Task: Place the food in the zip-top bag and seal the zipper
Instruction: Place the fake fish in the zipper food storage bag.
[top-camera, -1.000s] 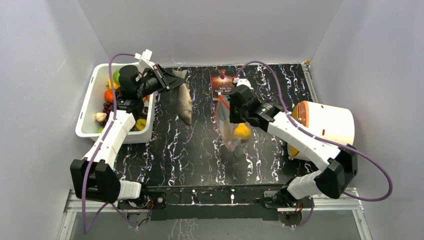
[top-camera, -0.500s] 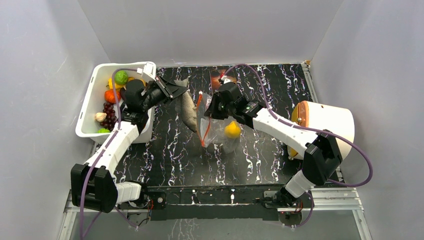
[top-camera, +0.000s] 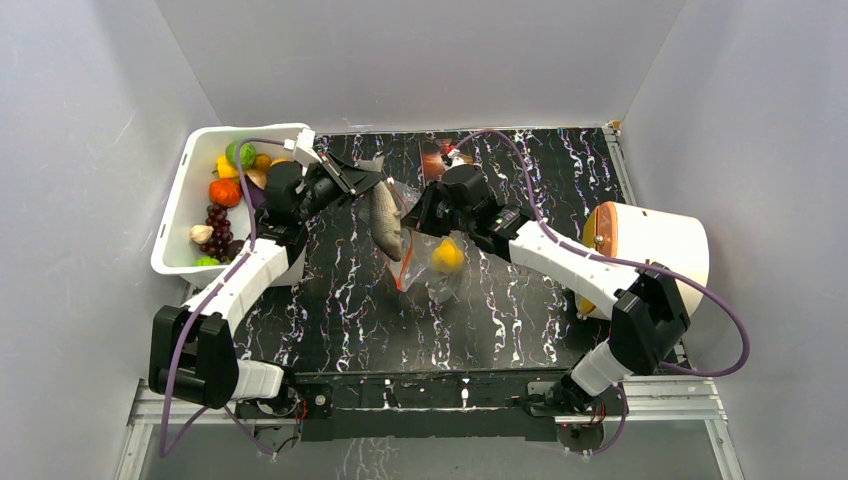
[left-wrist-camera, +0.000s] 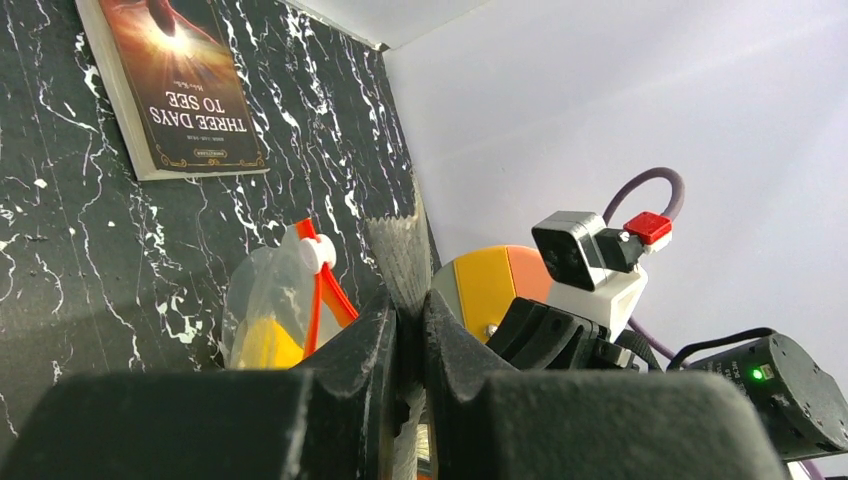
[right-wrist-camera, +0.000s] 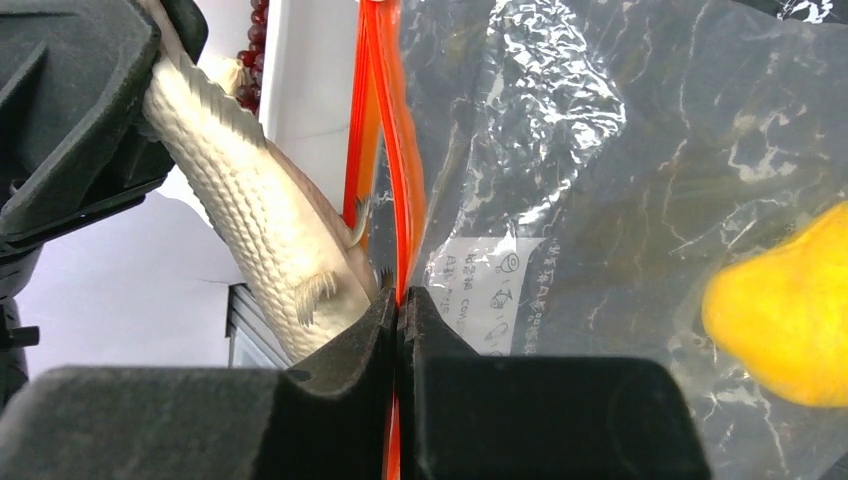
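Observation:
A grey toy fish hangs head down from its tail fin, which my left gripper is shut on. My right gripper is shut on the red-orange zipper of the clear zip-top bag and holds it up above the table. A yellow fruit lies inside the bag. The fish's pale body hangs right beside the bag's mouth and touches the zipper strip. The bag's white label faces the right wrist camera.
A white tub of toy fruit stands at the left. A book lies at the back of the black marbled table. A white cylinder with an orange lid lies on its side at the right.
My left gripper lowered the fish a little, beside the tub. My right gripper swung the bag left to meet it, so fish and bag mouth now touch.

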